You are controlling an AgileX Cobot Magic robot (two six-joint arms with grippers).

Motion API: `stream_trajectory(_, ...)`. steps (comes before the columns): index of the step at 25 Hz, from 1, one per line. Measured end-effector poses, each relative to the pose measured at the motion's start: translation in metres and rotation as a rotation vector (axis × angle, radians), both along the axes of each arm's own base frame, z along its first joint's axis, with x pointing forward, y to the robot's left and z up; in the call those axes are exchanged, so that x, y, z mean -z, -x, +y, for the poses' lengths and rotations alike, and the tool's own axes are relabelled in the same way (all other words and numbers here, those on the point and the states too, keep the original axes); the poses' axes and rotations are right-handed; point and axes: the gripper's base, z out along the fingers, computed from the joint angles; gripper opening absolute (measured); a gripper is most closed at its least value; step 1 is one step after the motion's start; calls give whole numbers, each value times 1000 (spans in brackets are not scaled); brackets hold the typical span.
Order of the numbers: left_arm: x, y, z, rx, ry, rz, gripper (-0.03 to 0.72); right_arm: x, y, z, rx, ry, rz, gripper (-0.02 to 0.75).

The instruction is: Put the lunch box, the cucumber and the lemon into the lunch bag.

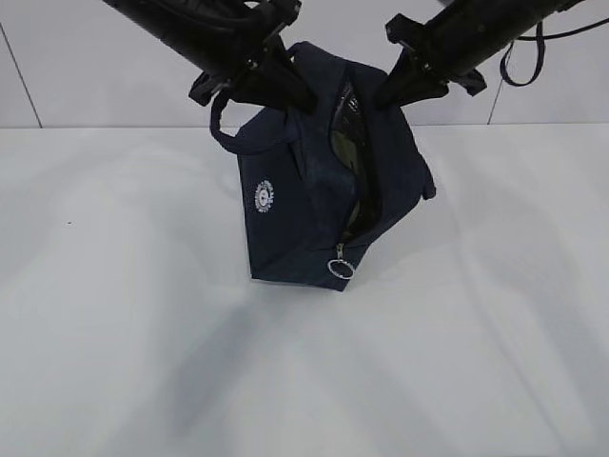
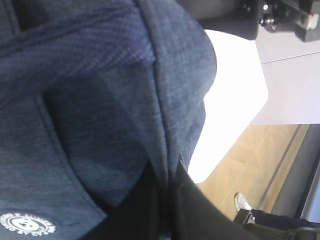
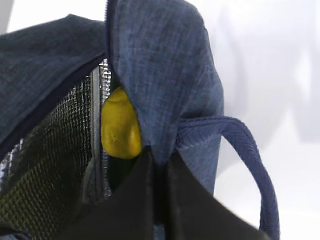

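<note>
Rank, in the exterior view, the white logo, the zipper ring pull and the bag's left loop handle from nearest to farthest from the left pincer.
1. Loop handle: just beside and below the left pincer, at the lunch bag's upper left.
2. White logo: lower, on the bag's left face.
3. Zipper ring pull: farthest, at the bag's bottom front corner.

Both arms are angled down from above onto the top of the lunch bag. The left hand is pinched on the bag's left top edge, the right hand on its right top edge.
</note>
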Motion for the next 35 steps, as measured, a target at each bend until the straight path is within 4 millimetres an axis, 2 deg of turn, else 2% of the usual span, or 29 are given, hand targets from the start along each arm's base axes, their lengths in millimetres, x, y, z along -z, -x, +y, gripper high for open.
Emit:
stream_trajectory(5,6,-3,-4,-26,12,19,-9,-8,4,-6,33,73,-3,3)
stream_trajectory(8,24,-8,-7,-33,3,70,-9,-7,5,-4,35,96,2,3)
stream_trajectory(12,47,-12,-10,-23,-14,134,-9,-4,9,10,4,134,0,3)
stream_trajectory(16,50,-12,-11,-20,-16,149,-9,-3,12,24,-22,150,-3,3)
stream_trajectory(20,51,-12,-11,-15,-18,153,6,3,10,27,-9,147,16,27)
stream_trajectory(24,51,-12,-11,-16,-18,154,96,3,10,27,-3,145,20,172)
stream_trajectory(26,51,-12,-11,-16,-18,154,181,3,10,27,-3,145,20,269)
stream_trajectory(28,50,-13,-9,-18,-15,157,256,3,10,27,-2,145,21,321)
stream_trajectory(32,41,-15,-1,-40,-9,131,316,-1,9,27,0,141,6,349)
stream_trajectory(35,17,-14,8,-72,-3,54,323,-20,9,27,4,130,-55,350)
